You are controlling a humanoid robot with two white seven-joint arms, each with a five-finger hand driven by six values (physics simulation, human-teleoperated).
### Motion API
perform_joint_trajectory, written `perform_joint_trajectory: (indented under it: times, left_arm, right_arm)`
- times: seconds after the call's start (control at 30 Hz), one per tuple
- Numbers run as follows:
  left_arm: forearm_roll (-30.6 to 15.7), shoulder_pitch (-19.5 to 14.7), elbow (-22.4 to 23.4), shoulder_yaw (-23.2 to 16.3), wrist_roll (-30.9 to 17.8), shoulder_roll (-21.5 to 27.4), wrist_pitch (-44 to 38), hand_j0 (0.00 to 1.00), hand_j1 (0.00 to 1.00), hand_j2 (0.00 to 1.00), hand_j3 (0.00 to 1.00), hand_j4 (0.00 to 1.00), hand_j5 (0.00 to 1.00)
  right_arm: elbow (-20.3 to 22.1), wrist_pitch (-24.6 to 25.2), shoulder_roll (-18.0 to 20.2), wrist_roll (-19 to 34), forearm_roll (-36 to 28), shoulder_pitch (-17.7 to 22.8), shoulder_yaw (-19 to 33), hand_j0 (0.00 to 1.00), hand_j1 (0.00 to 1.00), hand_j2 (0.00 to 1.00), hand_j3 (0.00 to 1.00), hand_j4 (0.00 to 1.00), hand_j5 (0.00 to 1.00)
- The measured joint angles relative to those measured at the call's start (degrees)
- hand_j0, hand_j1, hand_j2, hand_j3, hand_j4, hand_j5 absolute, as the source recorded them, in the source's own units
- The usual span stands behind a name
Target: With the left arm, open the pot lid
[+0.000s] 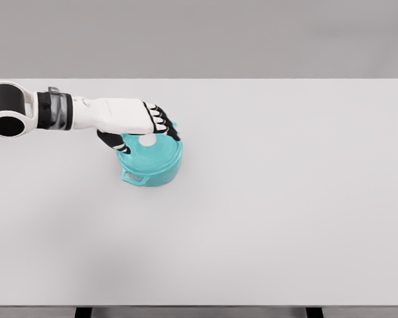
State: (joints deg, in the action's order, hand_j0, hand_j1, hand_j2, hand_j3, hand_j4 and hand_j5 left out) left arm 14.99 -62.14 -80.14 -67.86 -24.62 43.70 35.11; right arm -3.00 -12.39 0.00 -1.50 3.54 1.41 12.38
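A teal pot (158, 169) stands on the white table (272, 199), left of centre, with a side handle (134, 177) toward the front left. Its teal lid (154, 154) lies on top, with a white knob (148, 140) at its middle. My left hand (146, 129) reaches in from the left and hovers right over the lid. Its fingers (164, 124) curl down past the far side of the knob and the thumb (111, 141) hangs on the near left side. Whether the fingers actually touch the knob is unclear. The far rim of the lid is hidden by the hand.
The left forearm (73, 112) stretches from the elbow joint (6, 118) at the left edge. The table's front edge (199, 306) runs along the bottom of the view.
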Motion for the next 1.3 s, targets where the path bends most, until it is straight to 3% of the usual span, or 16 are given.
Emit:
perform_joint_trajectory:
  times: [0.17,0.4,0.93,1.03,1.3]
  left_arm:
    - [0.6,0.1,0.7,-0.3,0.0,0.0,0.0,0.88,0.88,0.88,0.88,0.88,0.88]
    - [1.0,0.1,1.3,-0.3,0.0,0.0,0.0,0.77,0.77,0.77,0.77,0.77,0.77]
    - [1.9,0.1,2.1,-0.3,0.0,0.0,0.0,0.76,0.76,0.76,0.76,0.76,0.76]
    - [1.9,0.1,2.3,-0.3,0.0,0.0,0.0,0.66,0.66,0.66,0.66,0.66,0.66]
    - [2.0,0.1,2.4,-0.4,0.0,0.0,-0.1,0.62,0.62,0.62,0.62,0.62,0.62]
  right_arm:
    - [0.0,0.0,0.0,0.0,0.0,0.0,0.0,1.0,1.0,1.0,1.0,1.0,1.0]
    - [0.0,0.0,0.0,0.0,0.0,0.0,0.0,1.0,1.0,1.0,1.0,1.0,1.0]
    - [0.0,0.0,0.0,0.0,0.0,0.0,0.0,1.0,1.0,1.0,1.0,1.0,1.0]
    - [0.0,0.0,0.0,0.0,0.0,0.0,0.0,1.0,1.0,1.0,1.0,1.0,1.0]
    - [0.0,0.0,0.0,0.0,0.0,0.0,0.0,1.0,1.0,1.0,1.0,1.0,1.0]
